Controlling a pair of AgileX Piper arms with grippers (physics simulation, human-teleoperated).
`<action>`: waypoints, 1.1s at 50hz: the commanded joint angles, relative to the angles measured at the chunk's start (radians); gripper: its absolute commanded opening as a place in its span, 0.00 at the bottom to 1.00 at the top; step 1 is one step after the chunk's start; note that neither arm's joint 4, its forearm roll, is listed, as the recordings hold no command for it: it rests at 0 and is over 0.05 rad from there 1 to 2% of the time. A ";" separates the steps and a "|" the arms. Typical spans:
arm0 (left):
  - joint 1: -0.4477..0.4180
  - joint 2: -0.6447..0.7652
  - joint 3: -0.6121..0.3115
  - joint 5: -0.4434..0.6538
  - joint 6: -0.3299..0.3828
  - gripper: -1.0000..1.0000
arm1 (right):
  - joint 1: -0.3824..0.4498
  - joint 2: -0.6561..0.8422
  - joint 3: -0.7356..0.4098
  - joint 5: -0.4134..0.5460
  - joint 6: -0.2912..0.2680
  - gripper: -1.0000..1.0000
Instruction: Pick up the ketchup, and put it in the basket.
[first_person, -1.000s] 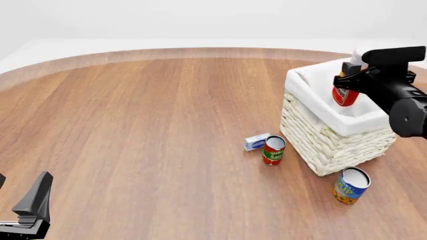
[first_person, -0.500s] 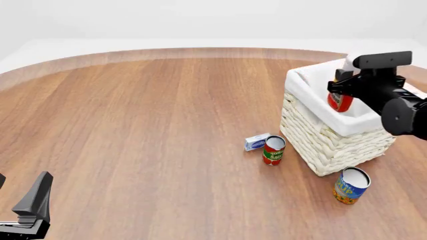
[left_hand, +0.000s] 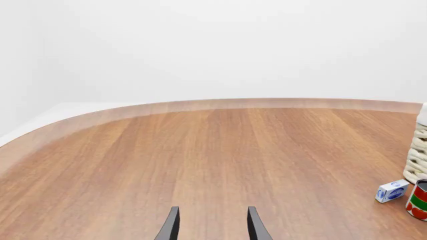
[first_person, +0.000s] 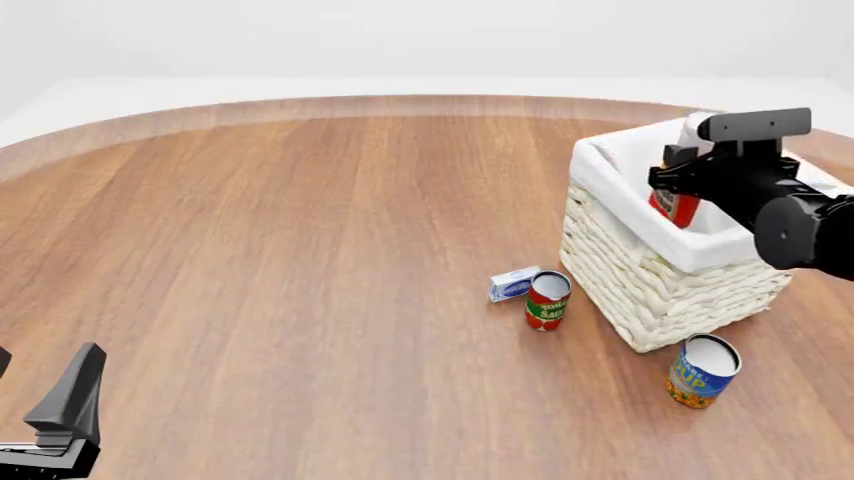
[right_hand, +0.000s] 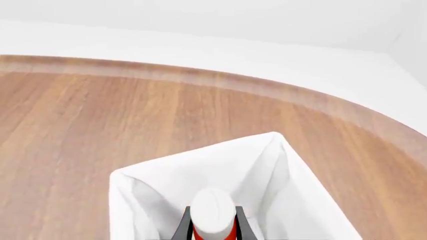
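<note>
While the small red ketchup bottle with the round white cap (first_person: 674, 207) hangs partly inside the large cream woven wicker basket with the white cloth liner (first_person: 641, 270), the task appears nearly complete: pickup and carry are done, and only release and withdrawal remain. The right gripper (first_person: 683, 180) is clamped on the bottle's upper body, its fingers flanking the cap in the right wrist view. The left gripper (left_hand: 211, 225) rests well apart, spread and empty.

ketchup (first_person: 673, 208) red, white cap, in black right gripper (first_person: 683, 165) | basket (first_person: 657, 285) below it cream weave, white liner | table (first_person: 294, 270) brown woodgrain
</note>
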 joint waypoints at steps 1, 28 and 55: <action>0.000 0.000 0.000 0.000 0.000 1.00 | 0.001 0.010 -0.009 0.003 0.015 0.00; 0.000 0.000 0.000 0.000 0.000 1.00 | -0.002 0.017 -0.008 0.006 0.021 1.00; 0.000 0.000 0.000 0.000 0.000 1.00 | -0.004 -0.023 -0.001 -0.005 0.030 1.00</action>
